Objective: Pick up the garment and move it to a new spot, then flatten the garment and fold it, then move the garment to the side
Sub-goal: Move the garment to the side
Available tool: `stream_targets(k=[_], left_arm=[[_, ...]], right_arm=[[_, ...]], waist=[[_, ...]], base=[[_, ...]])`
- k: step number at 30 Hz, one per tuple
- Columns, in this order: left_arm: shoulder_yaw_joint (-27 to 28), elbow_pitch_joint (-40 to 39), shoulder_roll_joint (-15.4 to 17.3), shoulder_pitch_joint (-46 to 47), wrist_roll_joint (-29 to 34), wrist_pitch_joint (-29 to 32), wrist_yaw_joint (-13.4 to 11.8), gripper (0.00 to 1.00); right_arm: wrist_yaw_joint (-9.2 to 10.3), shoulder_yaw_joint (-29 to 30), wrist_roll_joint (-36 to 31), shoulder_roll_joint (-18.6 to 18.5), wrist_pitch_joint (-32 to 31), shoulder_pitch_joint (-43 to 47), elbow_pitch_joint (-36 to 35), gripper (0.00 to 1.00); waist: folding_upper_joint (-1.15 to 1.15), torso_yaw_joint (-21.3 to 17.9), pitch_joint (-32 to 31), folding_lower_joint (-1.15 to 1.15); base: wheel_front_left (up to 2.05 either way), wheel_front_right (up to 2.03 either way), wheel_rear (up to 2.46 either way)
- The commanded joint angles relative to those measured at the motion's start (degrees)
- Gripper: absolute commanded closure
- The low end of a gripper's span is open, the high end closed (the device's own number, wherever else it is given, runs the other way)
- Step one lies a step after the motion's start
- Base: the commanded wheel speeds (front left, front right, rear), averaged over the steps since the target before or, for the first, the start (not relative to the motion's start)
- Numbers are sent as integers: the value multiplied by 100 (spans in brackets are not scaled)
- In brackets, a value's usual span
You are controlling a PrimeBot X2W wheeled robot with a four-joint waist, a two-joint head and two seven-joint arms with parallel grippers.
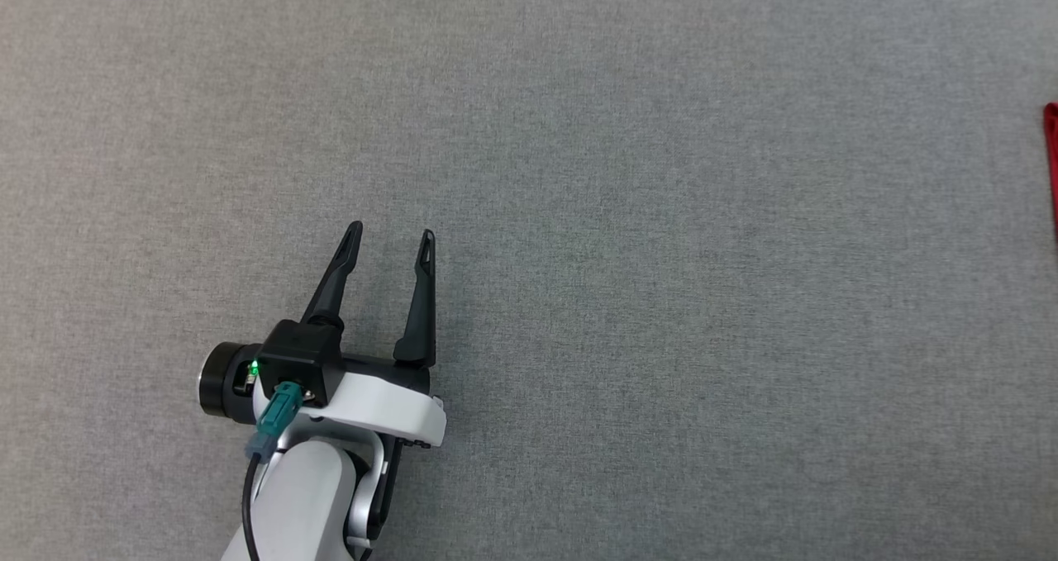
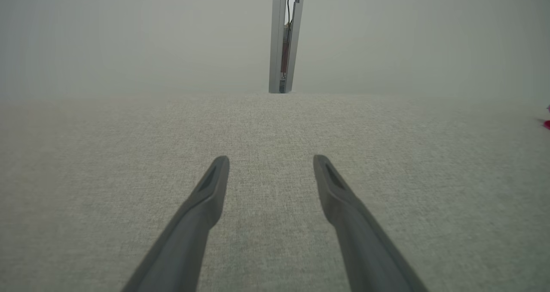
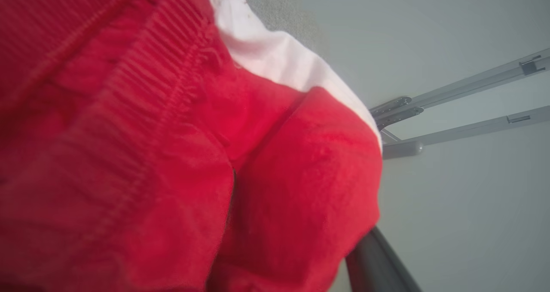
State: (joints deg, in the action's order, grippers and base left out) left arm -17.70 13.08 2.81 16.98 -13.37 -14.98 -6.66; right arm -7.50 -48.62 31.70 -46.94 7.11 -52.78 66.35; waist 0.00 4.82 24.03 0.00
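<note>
Head view: the grey fabric desk (image 1: 661,214) carries the red garment (image 1: 1050,164) far to its right side, well apart from the left jaws, which are spread and empty. Right wrist view: red folds and a white panel (image 3: 275,59) cover the right jaws; these jaws are open. A metal post (image 2: 283,38) stands behind the desk's far edge.

No word, brand, number or sign can be read in any view. The red gathered-fabric garment (image 3: 172,154) and its white band (image 3: 275,59) bear no legible label. The black housing (image 1: 297,350) behind the left gripper (image 1: 391,230) carries a small green light (image 1: 254,369) and no lettering. The grey woven surface (image 1: 661,214) around that gripper is unmarked.
</note>
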Motion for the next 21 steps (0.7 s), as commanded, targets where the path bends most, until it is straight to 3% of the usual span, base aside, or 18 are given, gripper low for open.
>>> stream_targets(k=[1, 13, 21], left_arm=[[32, 15, 21, 9, 20, -14, -14, 0], [142, 84, 21, -282, 4, -14, 3, 0], [298, 86, 22, -536, 72, -14, 33, 0]], right_arm=[[1, -24, -152, -33, 17, -157, 150, 0], [1, -85, -795, 192, -68, -796, 527, 0], [1, 129, -883, 736, 534, -927, 389, 0]], waist=[[0, -36, -100, 0], [0, -174, -632, 0], [0, -252, -1125, 0]], base=[[0, 0, 0], [0, 0, 0], [0, 0, 0]])
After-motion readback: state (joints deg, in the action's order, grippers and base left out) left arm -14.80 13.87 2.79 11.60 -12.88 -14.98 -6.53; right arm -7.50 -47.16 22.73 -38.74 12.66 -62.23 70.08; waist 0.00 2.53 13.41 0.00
